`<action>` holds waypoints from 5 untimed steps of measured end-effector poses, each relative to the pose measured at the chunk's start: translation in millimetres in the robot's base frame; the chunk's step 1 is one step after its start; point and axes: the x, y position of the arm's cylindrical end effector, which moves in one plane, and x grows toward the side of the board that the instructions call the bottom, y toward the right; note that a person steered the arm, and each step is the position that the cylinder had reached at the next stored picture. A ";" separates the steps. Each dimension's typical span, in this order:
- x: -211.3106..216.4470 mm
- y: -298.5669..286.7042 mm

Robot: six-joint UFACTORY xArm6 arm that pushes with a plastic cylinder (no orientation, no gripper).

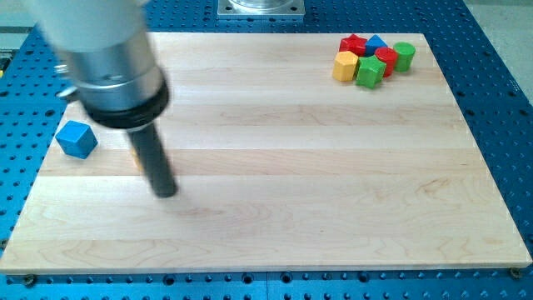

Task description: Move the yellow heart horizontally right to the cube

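My tip (pixel 166 192) rests on the wooden board (pixel 275 208) at the view's left. A blue cube (pixel 77 139) sits near the board's left edge, left of and a little above the tip. Only a thin yellow-orange sliver (pixel 136 157) shows at the left side of the rod; this looks like the yellow heart, mostly hidden behind the rod. It lies to the right of the blue cube.
A cluster of blocks sits at the view's top right: a red block (pixel 353 44), a small blue block (pixel 376 42), a green cylinder (pixel 404 56), a red block (pixel 386 58), a yellow block (pixel 346 66) and a green block (pixel 371 72).
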 end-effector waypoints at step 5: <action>-43.5 -59.2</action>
